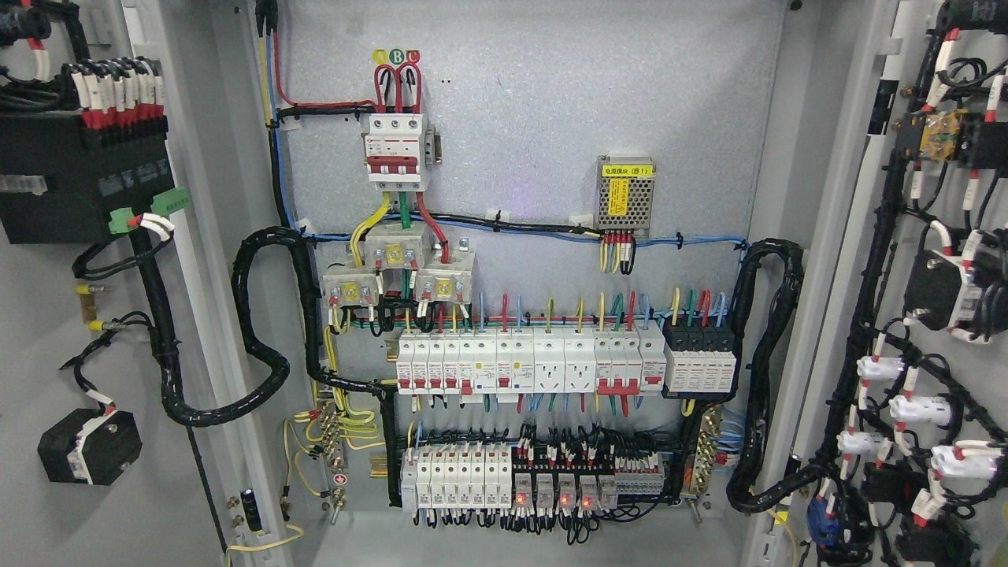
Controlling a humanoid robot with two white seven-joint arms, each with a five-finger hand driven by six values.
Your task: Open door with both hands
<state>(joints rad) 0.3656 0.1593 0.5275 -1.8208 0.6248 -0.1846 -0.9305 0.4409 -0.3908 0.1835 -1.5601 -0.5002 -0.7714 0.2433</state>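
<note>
Both doors of the grey electrical cabinet stand swung wide. The left door [47, 331] shows its inner face at the picture's left, carrying a black module and wiring. The right door [858, 331] shows its inner face at the right, covered with white and black components and cable looms. Between them the grey back panel [543, 102] is fully exposed. Neither of my hands nor arms shows anywhere in the head view.
On the panel sit a three-pole red and white main breaker [396, 151], a small perforated power supply [626, 196], a row of white breakers [528, 361] and a lower relay row [512, 482] with red lights. Thick black cable looms [260, 346] arc from each door to the panel.
</note>
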